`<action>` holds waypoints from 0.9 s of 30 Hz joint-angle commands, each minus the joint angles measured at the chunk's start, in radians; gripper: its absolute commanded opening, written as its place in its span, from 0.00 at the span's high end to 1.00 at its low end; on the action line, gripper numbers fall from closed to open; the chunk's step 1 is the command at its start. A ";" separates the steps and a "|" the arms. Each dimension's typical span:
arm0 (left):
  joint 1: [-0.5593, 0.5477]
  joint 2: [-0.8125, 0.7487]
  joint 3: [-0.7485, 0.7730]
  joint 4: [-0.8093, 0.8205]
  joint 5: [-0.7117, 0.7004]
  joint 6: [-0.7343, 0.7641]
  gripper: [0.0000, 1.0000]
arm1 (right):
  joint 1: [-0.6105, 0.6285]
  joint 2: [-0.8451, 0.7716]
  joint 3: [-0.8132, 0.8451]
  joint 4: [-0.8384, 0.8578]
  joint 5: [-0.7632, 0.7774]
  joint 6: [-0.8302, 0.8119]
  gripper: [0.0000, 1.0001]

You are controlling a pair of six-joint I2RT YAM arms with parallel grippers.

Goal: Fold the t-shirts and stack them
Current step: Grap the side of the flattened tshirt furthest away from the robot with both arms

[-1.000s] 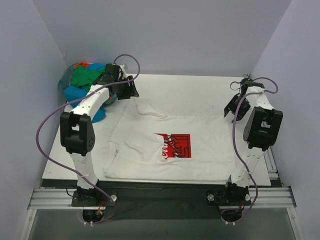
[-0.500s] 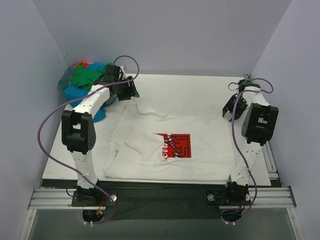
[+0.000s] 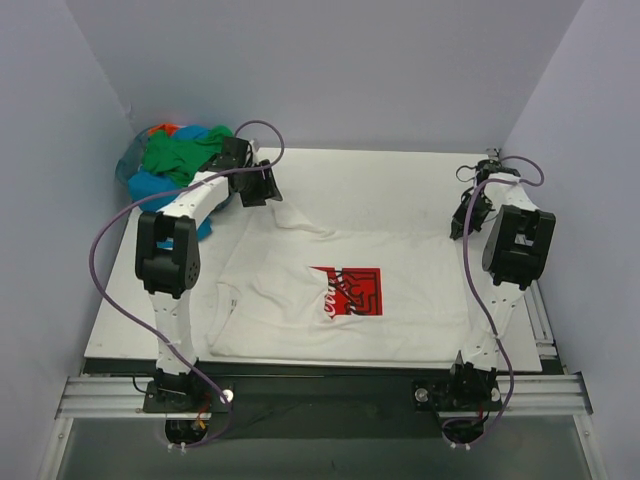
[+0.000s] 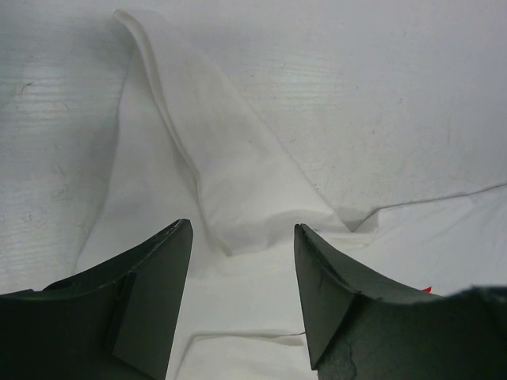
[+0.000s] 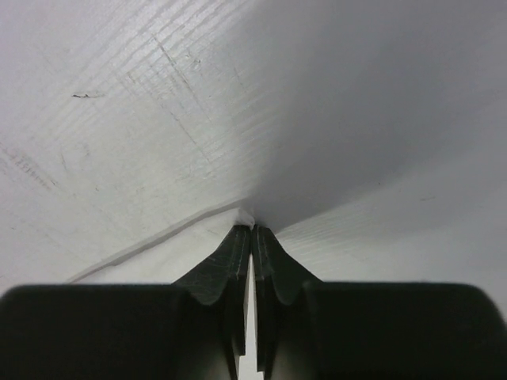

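Observation:
A white t-shirt (image 3: 290, 300) with a red square logo (image 3: 347, 291) lies spread over the middle of the table. My left gripper (image 3: 266, 190) hovers open above its back left corner. In the left wrist view the left gripper (image 4: 242, 229) has a folded sleeve flap (image 4: 230, 174) lying between and beyond its fingers (image 4: 154, 293). My right gripper (image 3: 461, 227) is at the shirt's back right corner. The right wrist view shows the right gripper (image 5: 253, 228) shut, with a thin edge of the white t-shirt (image 5: 158, 241) pinched at its tips. Other t-shirts (image 3: 172, 160), green, blue and orange, lie heaped at the back left.
The white table (image 3: 380, 185) shows bare along its back strip behind the shirt. Grey walls close in the back and both sides. The heap of coloured shirts sits just left of my left arm. Purple cables loop over both arms.
My right gripper has closed on the white t-shirt's back right corner. My left arm has shifted slightly right and toward the shirt, its jaws still open.

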 commanded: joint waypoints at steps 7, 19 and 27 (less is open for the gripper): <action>-0.015 0.124 0.181 0.067 -0.009 -0.016 0.36 | -0.033 -0.034 -0.048 -0.031 0.086 -0.003 1.00; -0.015 0.232 0.302 0.088 -0.167 -0.046 0.38 | -0.053 -0.090 -0.117 -0.033 0.111 -0.003 1.00; 0.000 0.261 0.313 0.094 -0.182 -0.068 0.38 | -0.053 -0.094 -0.113 -0.033 0.100 0.022 1.00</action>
